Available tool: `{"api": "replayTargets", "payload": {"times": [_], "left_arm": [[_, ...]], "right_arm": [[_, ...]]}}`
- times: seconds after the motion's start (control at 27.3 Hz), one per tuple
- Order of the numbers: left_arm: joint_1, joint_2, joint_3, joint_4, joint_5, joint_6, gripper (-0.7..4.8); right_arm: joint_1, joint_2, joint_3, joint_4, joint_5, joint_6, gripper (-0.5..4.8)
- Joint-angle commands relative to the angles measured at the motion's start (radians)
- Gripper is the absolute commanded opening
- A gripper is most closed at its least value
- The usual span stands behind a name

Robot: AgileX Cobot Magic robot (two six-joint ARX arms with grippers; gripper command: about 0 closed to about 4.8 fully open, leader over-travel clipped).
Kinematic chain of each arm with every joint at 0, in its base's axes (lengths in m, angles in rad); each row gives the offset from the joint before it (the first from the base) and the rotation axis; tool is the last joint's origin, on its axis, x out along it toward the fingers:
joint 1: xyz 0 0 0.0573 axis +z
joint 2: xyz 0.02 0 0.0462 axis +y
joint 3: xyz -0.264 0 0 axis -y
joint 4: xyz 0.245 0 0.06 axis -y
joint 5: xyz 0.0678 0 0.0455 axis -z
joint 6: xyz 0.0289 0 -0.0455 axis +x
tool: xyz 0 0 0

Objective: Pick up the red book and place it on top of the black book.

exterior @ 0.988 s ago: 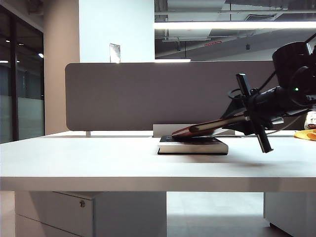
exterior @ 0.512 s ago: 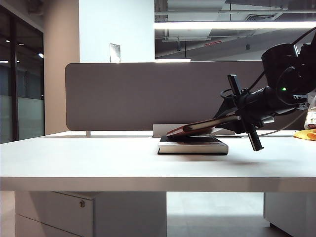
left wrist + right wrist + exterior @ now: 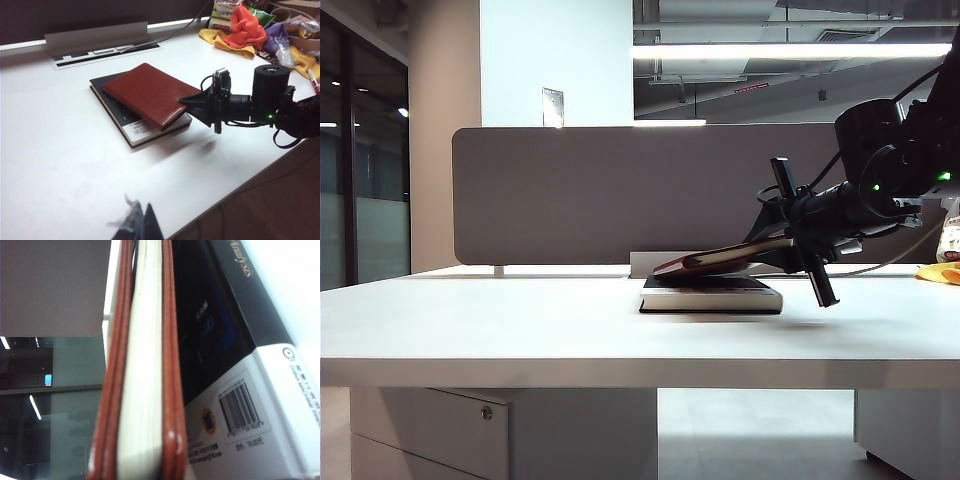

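The red book (image 3: 720, 258) hangs tilted over the black book (image 3: 710, 297), its low far edge at or just above the black cover. My right gripper (image 3: 788, 248) is shut on its raised end. From the left wrist view the red book (image 3: 147, 92) covers most of the black book (image 3: 134, 131), with the right gripper (image 3: 200, 103) clamped on its near corner. The right wrist view looks along the red book's pale page edge (image 3: 145, 365), with the black book (image 3: 220, 315) beside it. My left gripper (image 3: 142, 222) stays back over bare table, fingertips together and holding nothing.
The white table (image 3: 470, 330) ends in a grey partition (image 3: 620, 190) with a cable tray (image 3: 100, 40) at its foot. A heap of coloured cloths and packets (image 3: 245, 30) lies at the far right. The table's front edge (image 3: 235, 190) runs close under the right arm.
The right gripper has carried the red book leftward and a little lower, so it reaches further over the black book. The left arm has stayed still.
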Motion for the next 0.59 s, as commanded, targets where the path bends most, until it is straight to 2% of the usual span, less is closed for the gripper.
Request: {"api": "replayTargets", "payload": {"times": [0.04,0.59], "left_arm": [[0.001,-0.002,0.005,0.006,-0.002,0.001,-0.05],[0.001,-0.002,0.005,-0.008,-0.002,0.001,-0.05]], "right_arm": [[0.001,-0.008,0.026,0.002,0.006,-0.002,-0.02],[0.007,0.011,0.092,-0.057,-0.005,-0.002,-0.02]]}}
